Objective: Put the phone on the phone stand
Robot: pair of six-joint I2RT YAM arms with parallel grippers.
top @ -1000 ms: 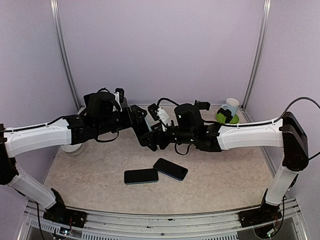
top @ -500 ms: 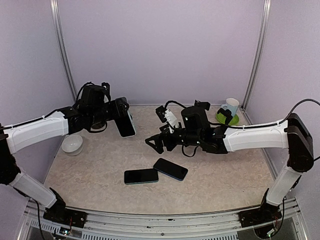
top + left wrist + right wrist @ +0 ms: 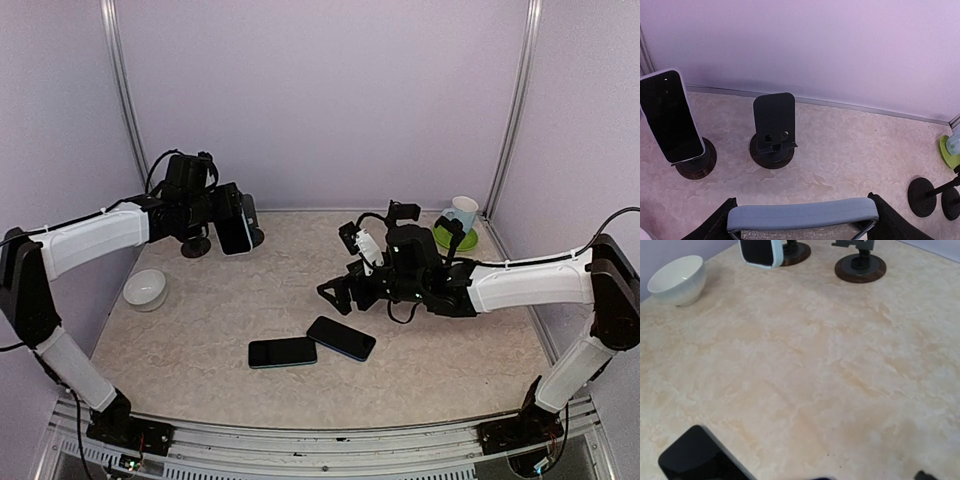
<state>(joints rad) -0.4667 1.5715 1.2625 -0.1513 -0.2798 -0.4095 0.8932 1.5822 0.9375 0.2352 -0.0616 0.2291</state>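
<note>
Left fingers [image 3: 717, 225] carried one phone [image 3: 802, 216] back; two phones [image 3: 282, 352] [image 3: 341, 338] lie flat.

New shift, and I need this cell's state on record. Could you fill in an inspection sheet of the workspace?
Surface: marbled tabletop, no spills seen.
Job's things: held phone in left hand; empty stand ahead of it; docked phone on its own stand; two loose phones lying flat.
Clutter: white bowl; mug on green plate.
Hands: left closed on held phone; right hand open, empty.
Cables: black wrist cables, looped.
Surroundings: lilac walls, metal posts.
</note>
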